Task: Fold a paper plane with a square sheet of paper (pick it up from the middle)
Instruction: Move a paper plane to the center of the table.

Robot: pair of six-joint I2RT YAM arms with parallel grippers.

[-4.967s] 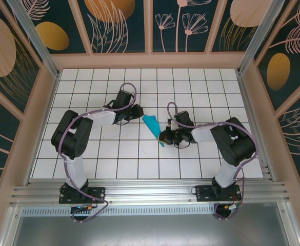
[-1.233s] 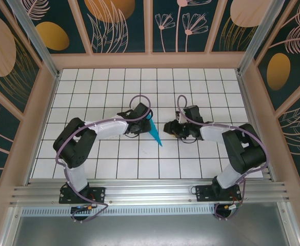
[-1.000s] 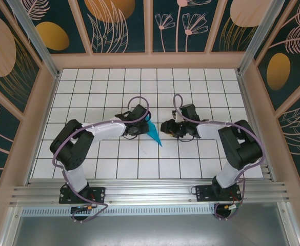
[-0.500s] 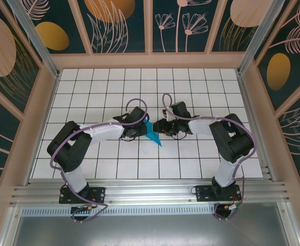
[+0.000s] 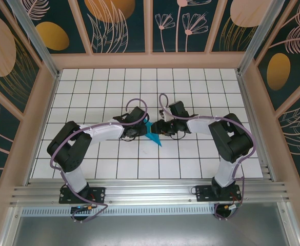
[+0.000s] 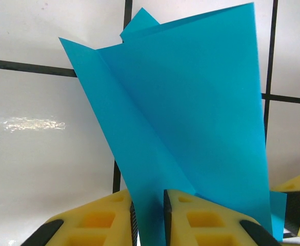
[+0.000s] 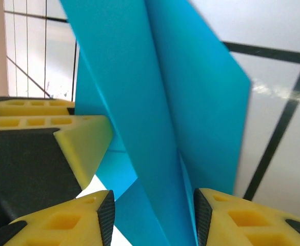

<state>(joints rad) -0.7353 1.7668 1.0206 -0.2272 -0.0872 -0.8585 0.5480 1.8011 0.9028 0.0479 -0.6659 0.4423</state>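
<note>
Paper plane (image 5: pixel 152 135): teal-blue, folded into a slim dart, right in the middle of the desk (image 5: pixel 191 169), caught between the two hands with its pointed tip aimed at the near edge.
Plane up close: from the left wrist camera the folded layers (image 6: pixel 191 128) fan up and away from the grip, with a sharp crease running down the middle. From the right wrist camera the same paper (image 7: pixel 139 102) rises as a tall keel.
Left hand (image 5: pixel 141 128): partly closed on the plane. Its yellow fingers (image 6: pixel 206 218) pinch a narrow strip of the fold between them (image 6: pixel 150 205), with a clear gap.
Right hand (image 5: pixel 159 126): it faces the left one across the plane, and its two yellow fingers (image 7: pixel 242 215) stand apart with the fold passing between them (image 7: pixel 155 210). I cannot tell whether they press the paper.
Hands together: very close, and the left hand's yellow finger (image 7: pixel 67 136) sits just beside the paper in the right wrist camera.
Desk surface: white tiles with dark grid lines, glossy under the light.
</note>
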